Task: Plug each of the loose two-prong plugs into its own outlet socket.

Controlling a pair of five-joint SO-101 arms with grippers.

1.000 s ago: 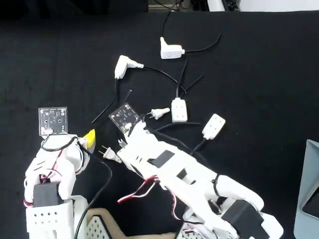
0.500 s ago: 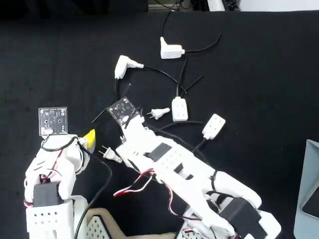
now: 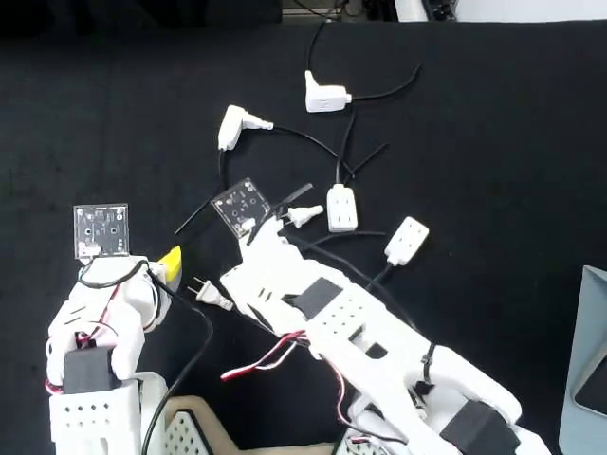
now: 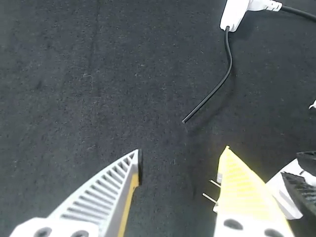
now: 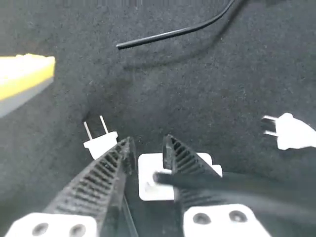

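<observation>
A loose two-prong plug (image 3: 211, 294) (image 5: 101, 143) lies between my two arms, on a black cable. My left gripper (image 4: 181, 150) is open just beside it, with the yellow finger (image 3: 171, 258) nearest the plug. My right arm (image 3: 322, 303) stretches to the table's middle. Its gripper (image 5: 148, 139) has its jaws a small gap apart over a white socket block (image 5: 150, 185). A black cable crosses one finger, and I cannot tell if the block is gripped. A second plug (image 3: 302, 215) (image 5: 291, 132) lies by a white socket (image 3: 341, 209). Another socket (image 3: 406, 240) lies to the right.
Two white sockets with black cables, each with a plug already in it, lie farther back on the black cloth. Short cable ends trail between them and the other sockets. A grey object (image 3: 588, 360) stands at the right edge.
My right arm has raised its gripper a little and opened it slightly. A short cable end by the second plug has shifted. The left arm has kept still.
</observation>
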